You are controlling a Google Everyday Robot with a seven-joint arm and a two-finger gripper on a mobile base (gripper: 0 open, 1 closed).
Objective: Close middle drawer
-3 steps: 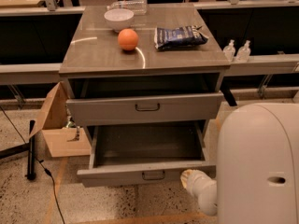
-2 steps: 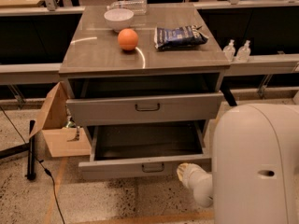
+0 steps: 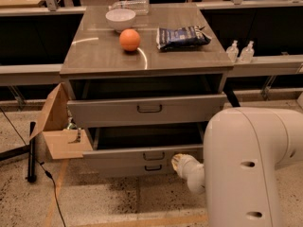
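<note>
The grey cabinet point(image 3: 147, 60) has three drawers. The middle drawer point(image 3: 142, 156), with a small dark loop handle, stands about halfway out, and its dark tray shows above its front. The top drawer point(image 3: 147, 110) also stands slightly out. The lowest drawer point(image 3: 151, 168) shows just below the middle one. My gripper point(image 3: 176, 162) is at the end of the white arm point(image 3: 251, 169), low on the right, against the right part of the middle drawer's front.
On the cabinet top lie an orange point(image 3: 129, 39), a white bowl point(image 3: 120, 19) and a dark snack bag point(image 3: 181, 37). An open cardboard box point(image 3: 59, 131) stands at the cabinet's left. A black cable and bar point(image 3: 31, 150) lie on the floor. Two small bottles point(image 3: 239, 52) stand at the right.
The middle drawer has slid inward from far out to about halfway out. My arm has moved forward with it, toward the cabinet.
</note>
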